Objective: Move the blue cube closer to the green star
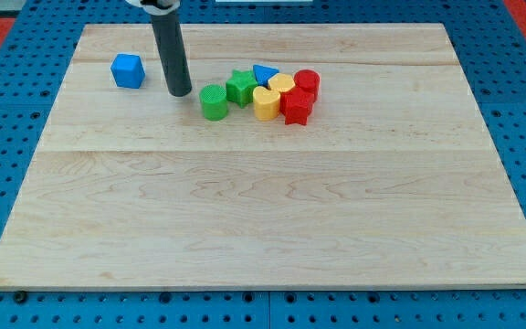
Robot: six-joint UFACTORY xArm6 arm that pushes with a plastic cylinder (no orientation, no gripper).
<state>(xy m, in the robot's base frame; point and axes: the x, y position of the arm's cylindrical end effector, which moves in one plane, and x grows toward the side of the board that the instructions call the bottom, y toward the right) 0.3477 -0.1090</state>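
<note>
The blue cube (128, 70) sits near the tabletop's (263, 210) upper left, well apart from the green star (239, 86). My tip (180, 92) stands between them, touching neither. There is no claw to open or hold anything, so the whole push seems left to do.

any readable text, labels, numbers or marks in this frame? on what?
None: no words, numbers or signs can be read.
The wooden board, blue cube, green star and the other blocks are unmarked.
The rod, my tip between cube and star, is plain dark.
</note>
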